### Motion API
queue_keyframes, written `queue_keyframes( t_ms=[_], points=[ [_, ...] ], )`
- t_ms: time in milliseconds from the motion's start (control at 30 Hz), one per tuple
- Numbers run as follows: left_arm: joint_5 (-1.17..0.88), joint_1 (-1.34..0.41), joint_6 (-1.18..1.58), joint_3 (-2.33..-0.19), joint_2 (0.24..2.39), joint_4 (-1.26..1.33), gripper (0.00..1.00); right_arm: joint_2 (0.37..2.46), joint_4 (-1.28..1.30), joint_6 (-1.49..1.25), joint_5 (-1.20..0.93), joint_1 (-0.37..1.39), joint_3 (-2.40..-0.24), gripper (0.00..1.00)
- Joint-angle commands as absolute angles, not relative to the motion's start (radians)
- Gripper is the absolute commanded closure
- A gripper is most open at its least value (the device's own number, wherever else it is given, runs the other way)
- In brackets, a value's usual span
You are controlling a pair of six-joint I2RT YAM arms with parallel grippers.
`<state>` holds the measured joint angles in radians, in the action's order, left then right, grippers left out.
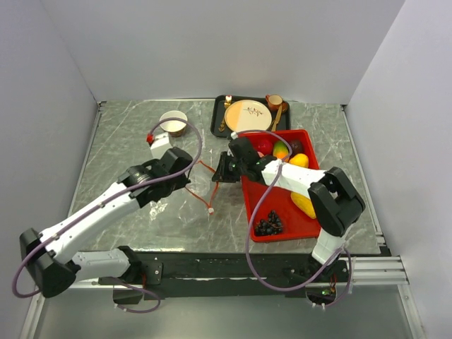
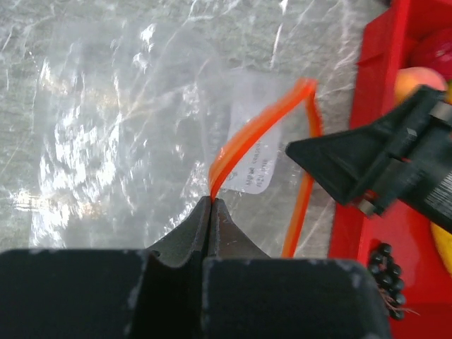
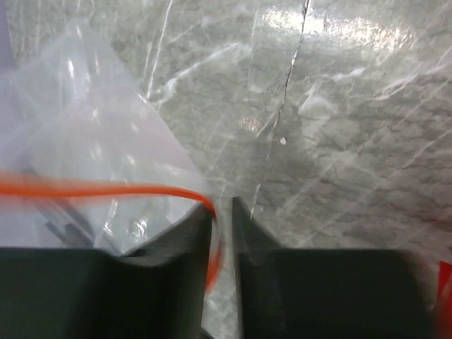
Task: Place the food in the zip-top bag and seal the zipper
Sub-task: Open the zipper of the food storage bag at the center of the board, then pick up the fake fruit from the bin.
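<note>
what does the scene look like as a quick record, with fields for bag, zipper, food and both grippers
container: zip-top bag lying on the table, no fruit seen inside
closure: zipper open, its two sides apart, raised off the table
items: food in the red tray, grape bunch at its near end
left: left gripper shut on the zipper
right: right gripper has a narrow gap with the zipper strip in it, grip unclear

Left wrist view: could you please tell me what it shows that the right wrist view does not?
Only the left wrist: the inside of the red tray, its grape bunch, and the left pincer shut on the zipper. Only the right wrist: the right pincer's narrow gap, the zipper running through it. Both: the clear zip-top bag and the marble table.
</note>
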<state>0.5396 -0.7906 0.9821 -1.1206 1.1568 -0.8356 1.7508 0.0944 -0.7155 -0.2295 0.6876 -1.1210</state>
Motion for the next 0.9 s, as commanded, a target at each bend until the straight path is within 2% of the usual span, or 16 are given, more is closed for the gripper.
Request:
queue_keyframes(
  t_ms=[0, 33, 67, 200, 267, 300, 333, 467, 700, 867],
  points=[
    [0.537, -0.787, 0.973, -1.154, 1.218, -0.844, 0.99, 1.605, 0.123, -0.667, -0.161, 0.687, -1.132, 0.49],
    [0.532, -0.787, 0.968, -1.149, 1.221, -0.836, 0.99, 1.58, 0.136, -0.655, -0.143, 0.677, -1.12, 0.33],
    [0.525, -0.787, 0.965, -1.144, 1.221, -0.815, 0.99, 1.531, 0.173, -0.65, -0.097, 0.67, -1.112, 0.27],
    [0.506, -0.787, 0.953, -1.108, 1.206, -0.767, 0.99, 1.399, 0.248, -0.626, -0.002, 0.64, -1.046, 0.11],
    [0.497, -0.787, 0.94, -1.1, 1.198, -0.752, 0.99, 1.324, 0.3, -0.626, 0.043, 0.627, -1.023, 0.08],
    [0.492, -0.787, 0.94, -1.092, 1.197, -0.738, 0.99, 1.301, 0.334, -0.627, 0.104, 0.626, -1.006, 0.02],
    [0.485, -0.787, 0.936, -1.091, 1.195, -0.733, 0.99, 1.28, 0.368, -0.649, 0.142, 0.624, -0.997, 0.0],
    [0.473, -0.787, 0.928, -1.088, 1.204, -0.721, 0.99, 1.198, 0.614, -0.768, 0.316, 0.601, -0.947, 0.0],
    [0.437, -0.787, 0.897, -1.069, 1.21, -0.678, 0.98, 1.005, 0.736, -0.937, 0.268, 0.572, -0.738, 0.0],
    [0.425, -0.787, 0.893, -1.058, 1.215, -0.658, 0.99, 0.851, 0.776, -1.042, 0.209, 0.572, -0.666, 0.0]
  ],
)
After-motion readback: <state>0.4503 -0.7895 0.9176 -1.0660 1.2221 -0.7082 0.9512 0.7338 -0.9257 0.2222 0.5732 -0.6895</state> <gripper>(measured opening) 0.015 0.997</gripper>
